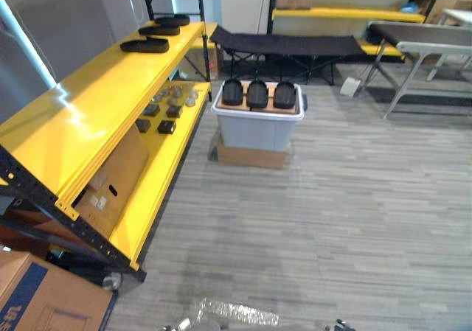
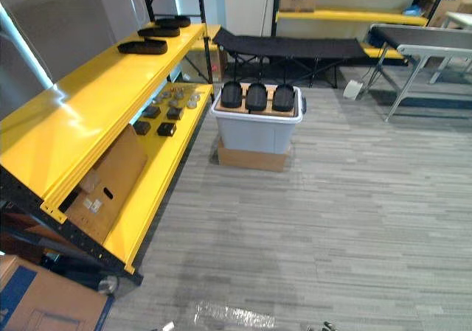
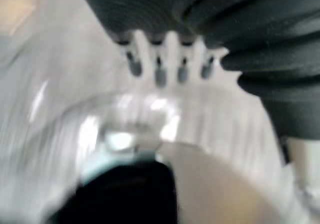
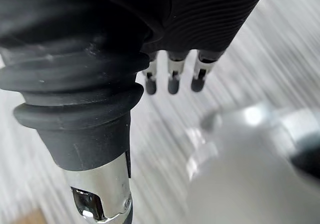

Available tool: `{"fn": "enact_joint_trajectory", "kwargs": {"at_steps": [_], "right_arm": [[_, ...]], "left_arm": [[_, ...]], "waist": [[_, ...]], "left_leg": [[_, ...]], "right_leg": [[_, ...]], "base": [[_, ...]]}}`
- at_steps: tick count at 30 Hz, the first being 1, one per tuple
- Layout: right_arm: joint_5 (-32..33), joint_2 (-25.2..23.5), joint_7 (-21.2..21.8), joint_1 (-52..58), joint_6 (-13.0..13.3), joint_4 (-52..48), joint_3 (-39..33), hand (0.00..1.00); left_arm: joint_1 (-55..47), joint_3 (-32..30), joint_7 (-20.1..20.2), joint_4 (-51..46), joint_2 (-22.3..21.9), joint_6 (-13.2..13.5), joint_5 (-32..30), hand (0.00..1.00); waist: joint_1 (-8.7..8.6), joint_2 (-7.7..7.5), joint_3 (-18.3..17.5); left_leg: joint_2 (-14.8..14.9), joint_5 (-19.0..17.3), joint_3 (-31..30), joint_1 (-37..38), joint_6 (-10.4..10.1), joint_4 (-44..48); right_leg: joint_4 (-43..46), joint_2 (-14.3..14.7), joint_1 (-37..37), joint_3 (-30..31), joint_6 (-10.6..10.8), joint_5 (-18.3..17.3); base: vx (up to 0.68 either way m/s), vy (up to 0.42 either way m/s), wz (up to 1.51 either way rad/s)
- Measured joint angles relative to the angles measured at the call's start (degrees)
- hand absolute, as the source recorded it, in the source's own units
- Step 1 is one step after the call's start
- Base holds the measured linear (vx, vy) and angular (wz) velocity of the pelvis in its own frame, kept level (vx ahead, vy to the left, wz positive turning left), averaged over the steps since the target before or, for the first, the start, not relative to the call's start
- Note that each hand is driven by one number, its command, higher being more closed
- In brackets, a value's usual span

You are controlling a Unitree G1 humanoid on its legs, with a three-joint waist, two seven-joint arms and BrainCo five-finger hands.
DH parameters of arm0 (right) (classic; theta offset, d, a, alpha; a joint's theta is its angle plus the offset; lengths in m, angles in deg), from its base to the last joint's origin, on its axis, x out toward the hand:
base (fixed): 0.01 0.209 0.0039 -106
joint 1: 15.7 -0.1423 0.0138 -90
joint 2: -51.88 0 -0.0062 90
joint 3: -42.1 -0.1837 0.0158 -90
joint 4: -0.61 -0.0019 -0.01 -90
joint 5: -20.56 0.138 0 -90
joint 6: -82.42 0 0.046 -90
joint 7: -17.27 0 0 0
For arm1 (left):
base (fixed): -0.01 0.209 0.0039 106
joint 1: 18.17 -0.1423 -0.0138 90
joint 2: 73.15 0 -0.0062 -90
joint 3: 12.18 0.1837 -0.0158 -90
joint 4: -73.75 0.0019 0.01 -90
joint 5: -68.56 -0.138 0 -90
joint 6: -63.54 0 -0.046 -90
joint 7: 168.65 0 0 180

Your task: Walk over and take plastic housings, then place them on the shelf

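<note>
Three black plastic housings lie side by side on a wooden board on top of a grey lidded bin, a few steps ahead on the floor. Three more black housings rest at the far end of the yellow shelf's top board on my left. My left hand hangs with straight fingers and holds nothing. My right hand hangs over the grey floor, fingers relaxed and bare.
The bin stands on a flat cardboard box. Small dark and clear parts and a leaning cardboard box sit on the lower shelf board. A black cot and a grey table stand beyond. Another carton is at lower left.
</note>
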Motion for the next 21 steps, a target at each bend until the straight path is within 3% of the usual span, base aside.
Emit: {"fn": "enact_joint_trajectory", "kwargs": {"at_steps": [4, 7, 18, 21], "right_arm": [[0.7, -0.9, 0.7, -0.6, 0.2, 0.5, -4.2, 0.00], [0.6, -1.5, 0.6, -0.8, 0.2, 0.5, -4.9, 0.00], [-0.3, -2.7, -0.4, -3.6, -0.6, 0.5, -7.5, 0.00], [3.1, -3.1, 2.4, -3.6, -0.2, 0.5, -8.1, 0.00]], "left_arm": [[0.8, -0.6, -0.5, 0.2, -0.3, 0.1, 0.7, 0.00], [1.8, -0.9, -0.6, 1.0, -0.2, 0.3, 0.7, 0.00], [3.9, -0.9, -1.8, 1.7, -0.1, 0.0, 0.7, 0.00], [4.0, -0.9, -1.8, 1.8, -0.1, 0.1, 0.7, 0.00]], "waist": [[-0.39, 0.23, 1.5], [-0.41, -0.50, 1.7], [-0.93, -0.54, 3.5], [-1.10, -0.34, 4.2]], "left_leg": [[-0.1, 3.3, 3.5, 3.9, 0.0, -6.1], [-0.4, 3.7, 3.8, 6.2, -0.1, -8.5], [-0.7, 4.1, 4.8, 10.1, -0.5, -12.4], [-0.6, 3.9, 5.2, 11.2, -0.9, -12.5]], "right_leg": [[-4.8, -0.3, 2.7, -0.3, 1.0, 2.5], [-6.3, -0.3, 4.7, -0.4, 1.5, 2.8], [-7.7, 0.0, 6.7, -1.8, 2.5, 3.1], [-7.9, 0.0, 7.6, -1.8, 3.0, 3.3]], "base": [[0.09, 0.037, -0.04], [0.14, 0.024, -0.09], [0.05, 0.003, -0.04], [-0.01, 0.000, -0.09]]}}
